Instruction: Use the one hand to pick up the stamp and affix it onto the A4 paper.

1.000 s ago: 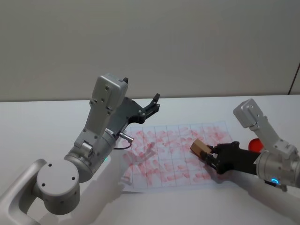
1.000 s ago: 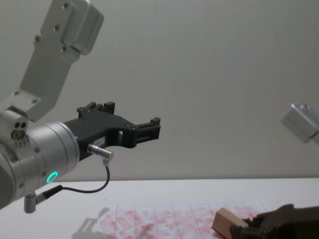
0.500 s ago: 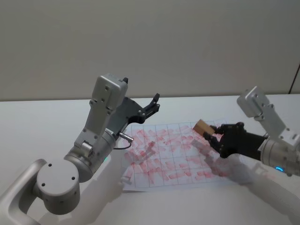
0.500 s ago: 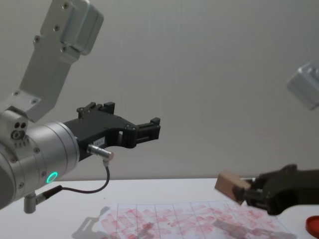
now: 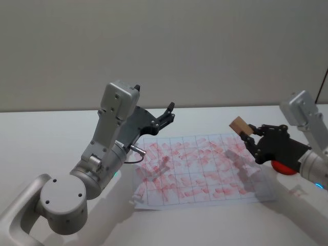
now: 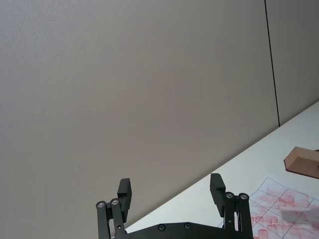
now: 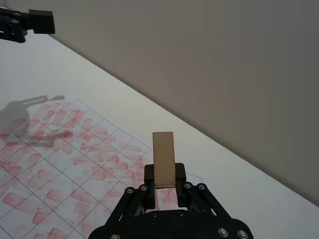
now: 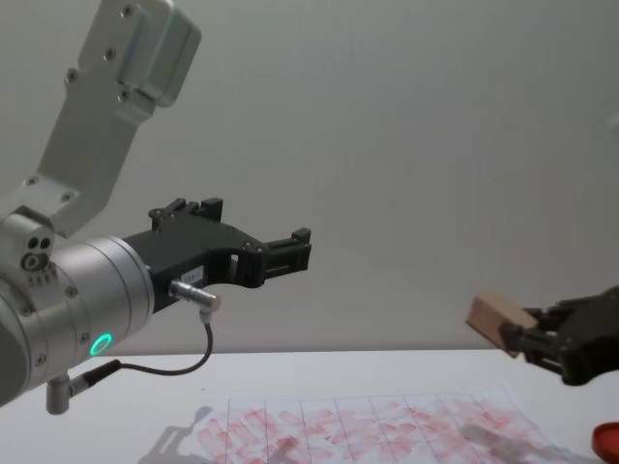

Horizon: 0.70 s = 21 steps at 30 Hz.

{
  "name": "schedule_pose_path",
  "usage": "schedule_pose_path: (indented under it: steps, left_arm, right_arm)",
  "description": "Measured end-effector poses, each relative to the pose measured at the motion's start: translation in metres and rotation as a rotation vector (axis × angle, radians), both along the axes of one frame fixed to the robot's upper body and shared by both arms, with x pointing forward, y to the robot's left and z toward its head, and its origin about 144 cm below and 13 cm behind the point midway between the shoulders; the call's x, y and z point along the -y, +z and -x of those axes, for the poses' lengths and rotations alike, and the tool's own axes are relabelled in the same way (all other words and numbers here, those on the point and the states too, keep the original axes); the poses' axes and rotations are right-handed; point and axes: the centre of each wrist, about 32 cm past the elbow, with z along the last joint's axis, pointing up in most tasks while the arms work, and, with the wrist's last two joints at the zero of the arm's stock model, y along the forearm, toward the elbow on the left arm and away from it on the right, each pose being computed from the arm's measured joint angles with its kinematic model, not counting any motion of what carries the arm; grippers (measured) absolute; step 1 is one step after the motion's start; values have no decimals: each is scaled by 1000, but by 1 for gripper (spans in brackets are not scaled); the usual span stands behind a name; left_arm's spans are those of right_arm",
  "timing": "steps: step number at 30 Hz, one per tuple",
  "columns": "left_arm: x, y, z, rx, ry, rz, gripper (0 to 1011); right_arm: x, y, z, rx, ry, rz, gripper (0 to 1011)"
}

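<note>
one gripper, the right hand [image 5: 252, 137] at the head view's right edge, is clamped on the stamp [image 5: 239, 125], held clear above the a4 paper [image 5: 197, 171] probably for re-inking, while the left gripper [image 8: 290, 249] hangs spread and empty.

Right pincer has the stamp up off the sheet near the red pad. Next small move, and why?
Probably carry the stamp on toward the red ink pad to re-ink it. The right pincer holds it clear above the A4 paper's right edge, with the pad just beyond. The sheet's marks look faded. The left pincer hangs open above the sheet's far left corner.
</note>
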Motion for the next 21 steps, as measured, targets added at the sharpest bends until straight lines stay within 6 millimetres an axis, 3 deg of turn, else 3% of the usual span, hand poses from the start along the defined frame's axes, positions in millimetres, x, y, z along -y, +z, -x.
schedule_pose_path:
  steps: [21]
  left_arm:
    - [0, 0, 0, 0, 0, 0, 1001]
  right_arm:
    - [18, -15, 33, -116, -302, -89, 214]
